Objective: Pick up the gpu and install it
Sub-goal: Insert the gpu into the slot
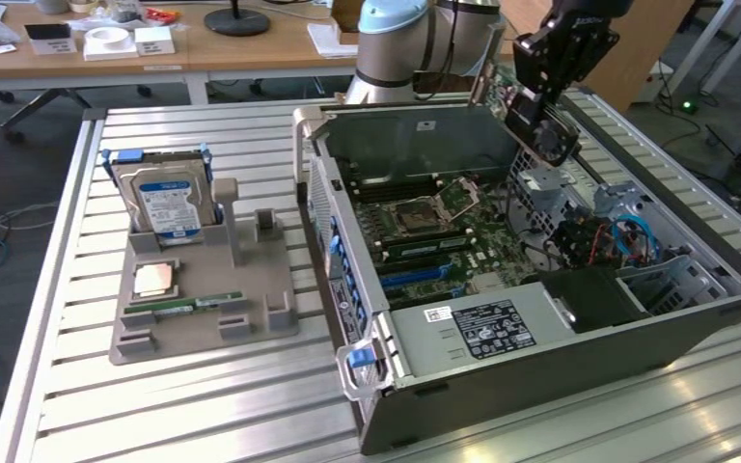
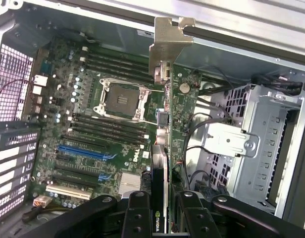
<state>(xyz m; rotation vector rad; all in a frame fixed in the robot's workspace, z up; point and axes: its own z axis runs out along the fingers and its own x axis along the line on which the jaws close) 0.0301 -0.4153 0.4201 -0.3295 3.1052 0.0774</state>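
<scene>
the gripper (image 1: 535,99) clenches the gpu (image 1: 547,135) above the open computer case (image 1: 538,357), at one o'clock from the motherboard (image 1: 428,236).

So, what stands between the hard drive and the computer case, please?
In the exterior view, the grey holder's two upright posts stand between the hard drive and the case.

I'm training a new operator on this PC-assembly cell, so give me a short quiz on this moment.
1. Fill in: the hard drive stands upright in the grey ____.
2. The tool holds: A) the hard drive B) the gpu C) nothing.
3. True or false: the gpu is already seated on the motherboard.
Key: 1 holder; 2 B; 3 false.
</scene>
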